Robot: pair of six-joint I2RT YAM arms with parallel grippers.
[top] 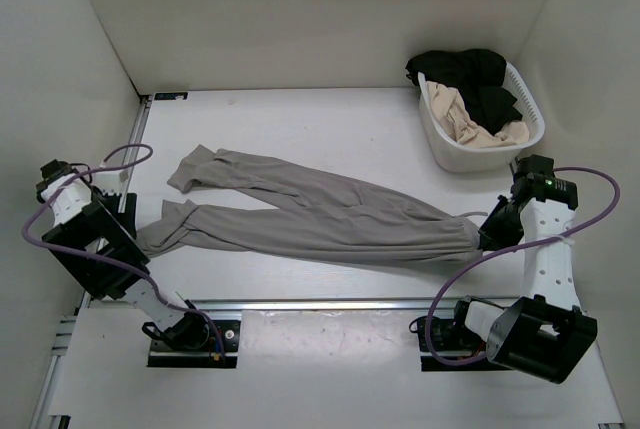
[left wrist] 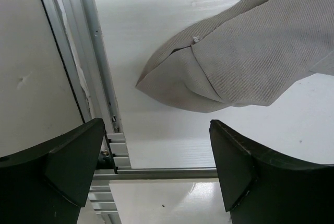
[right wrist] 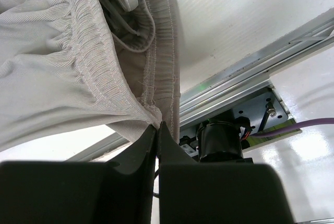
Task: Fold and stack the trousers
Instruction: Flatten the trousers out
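Observation:
The grey-taupe trousers (top: 320,214) lie spread across the table, waist at the right, two legs reaching left. My right gripper (top: 487,234) is shut on the elastic waistband (right wrist: 151,85), pinching the hem between closed jaws (right wrist: 158,127). My left gripper (top: 130,239) is open and empty, just near of the nearer leg's cuff (left wrist: 177,83); its two dark fingers (left wrist: 245,166) stand wide apart over bare table. The farther leg's cuff (top: 190,171) lies loose further back.
A white laundry basket (top: 440,144) at the back right holds a black garment (top: 470,74) and a beige-cream garment (top: 465,114). Aluminium rails (top: 330,301) run along the near edge and the left side (left wrist: 99,67). White walls enclose the table.

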